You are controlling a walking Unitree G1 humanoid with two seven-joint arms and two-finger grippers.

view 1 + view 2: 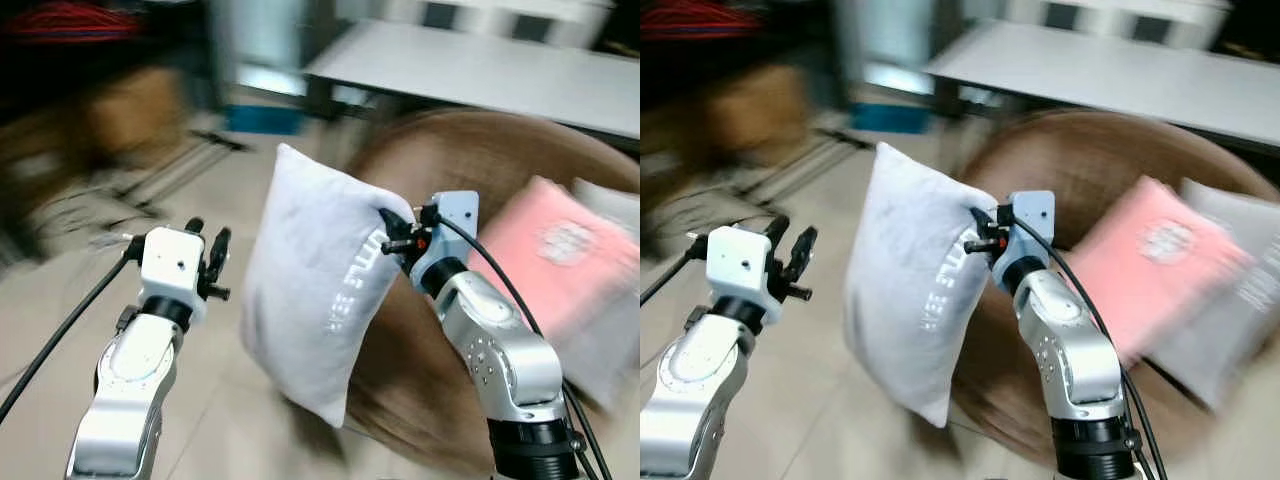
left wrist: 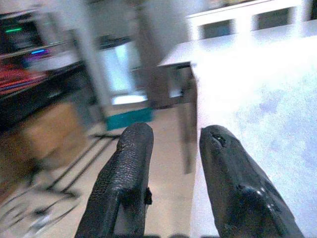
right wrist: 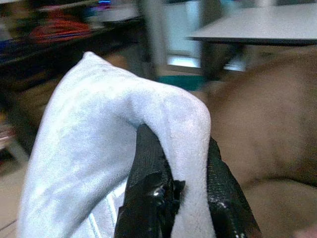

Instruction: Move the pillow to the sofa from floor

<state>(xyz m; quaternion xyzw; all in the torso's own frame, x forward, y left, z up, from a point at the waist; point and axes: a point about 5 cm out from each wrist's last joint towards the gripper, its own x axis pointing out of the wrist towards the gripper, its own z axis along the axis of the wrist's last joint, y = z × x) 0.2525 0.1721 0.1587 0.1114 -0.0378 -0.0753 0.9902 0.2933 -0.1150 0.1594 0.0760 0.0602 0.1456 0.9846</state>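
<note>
Pillow (image 1: 315,300) pinched at corner by right end effector (image 1: 398,232), hanging off floor; left end effector (image 1: 207,262) narrow, empty. Pinch to be kept until pillow is over sofa (image 1: 470,170).

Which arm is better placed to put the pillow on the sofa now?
Right. The right gripper already pinches a corner of the white fabric pillow, beside the brown sofa. The left gripper is open, holding nothing.

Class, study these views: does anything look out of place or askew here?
Yes. The white pillow hangs tilted in mid-air, pinched by one corner in the right pincer, beside the brown sofa rather than on it. The pink cushion already rests there. The left pincer holds nothing.
</note>
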